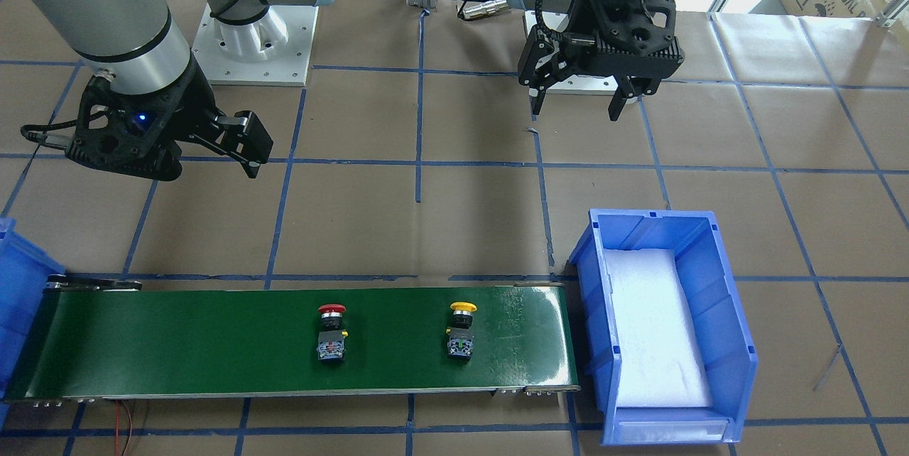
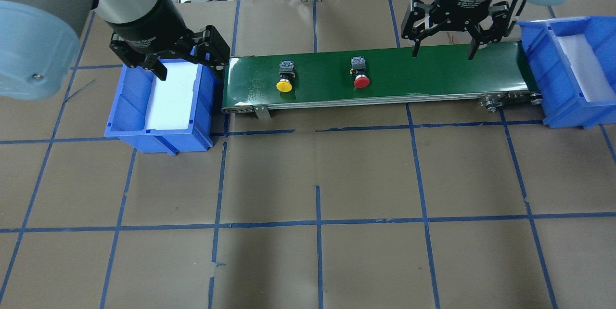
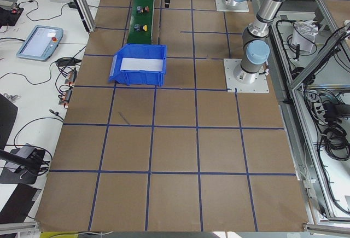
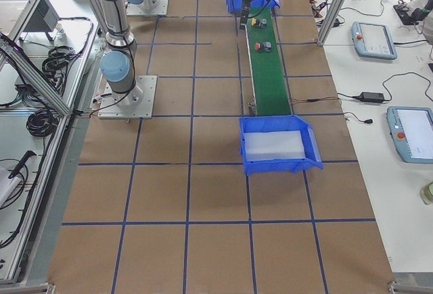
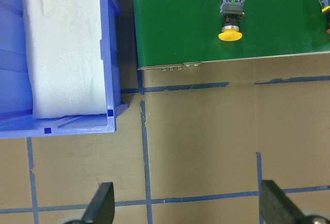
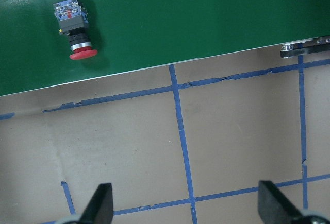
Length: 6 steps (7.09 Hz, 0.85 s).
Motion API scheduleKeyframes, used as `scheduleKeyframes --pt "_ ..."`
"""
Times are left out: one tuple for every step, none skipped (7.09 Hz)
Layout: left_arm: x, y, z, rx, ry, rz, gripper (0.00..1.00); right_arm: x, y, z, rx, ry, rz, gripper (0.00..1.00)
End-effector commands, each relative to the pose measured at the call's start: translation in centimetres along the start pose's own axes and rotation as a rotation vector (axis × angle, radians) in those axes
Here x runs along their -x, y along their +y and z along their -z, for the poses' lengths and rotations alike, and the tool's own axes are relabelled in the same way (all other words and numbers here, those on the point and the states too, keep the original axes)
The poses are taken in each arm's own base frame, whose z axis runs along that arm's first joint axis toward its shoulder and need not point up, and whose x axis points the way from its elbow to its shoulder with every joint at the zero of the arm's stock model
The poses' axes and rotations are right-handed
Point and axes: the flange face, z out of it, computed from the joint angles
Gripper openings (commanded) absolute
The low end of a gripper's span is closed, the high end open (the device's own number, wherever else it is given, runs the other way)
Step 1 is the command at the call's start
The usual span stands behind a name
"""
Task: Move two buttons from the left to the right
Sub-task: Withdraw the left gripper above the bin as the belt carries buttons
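The left gripper [image 2: 187, 64] is held wide open and empty, up near the foam-lined blue left bin [image 2: 159, 138]. The yellow button [image 2: 285, 78], then the red button [image 2: 360, 74], are laid sideways on the smooth green belt [image 2: 433, 73], with round caps and blocky grey ends. The right gripper [image 2: 443, 51] is wide open and empty too; with the 2 halfway, a pinch on the red one is probably needed next.

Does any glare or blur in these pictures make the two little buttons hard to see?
Front-facing view: red button and yellow button sharp; pale sheen on the green belt beside the yellow one, not over it. Overhead view: similar sheen at the belt's left end. Left wrist view: left gripper soft-edged at the bottom. Side views: buttons too small for detail.
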Motion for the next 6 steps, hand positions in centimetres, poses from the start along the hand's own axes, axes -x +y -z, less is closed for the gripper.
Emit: scheduleKeyframes --pt "-0.1 0.1 -0.1 0.002 0.002 -0.003 1.00 -0.2 -0.3 -0.2 0.002 0.000 -0.003 1.00" --pt "-0.1 0.1 -0.1 0.002 0.002 -0.001 1.00 -0.1 -0.9 -0.6 -0.002 -0.001 0.003 1.00" --pt "-0.1 0.0 0.0 0.000 0.002 -0.001 1.00 0.0 -1.6 -1.2 -0.006 -0.003 0.004 1.00" --pt "-0.2 0.0 -0.1 0.002 0.007 0.000 1.00 0.0 -1.7 -1.7 0.005 0.004 0.015 1.00" --pt "-0.3 0.1 0.0 0.000 0.006 -0.003 1.00 0.3 -3.4 -3.1 0.019 0.001 0.014 1.00" --pt "-0.3 0.1 -0.1 0.002 0.007 -0.004 1.00 0.6 -5.8 -2.9 -0.013 -0.007 0.010 1.00"
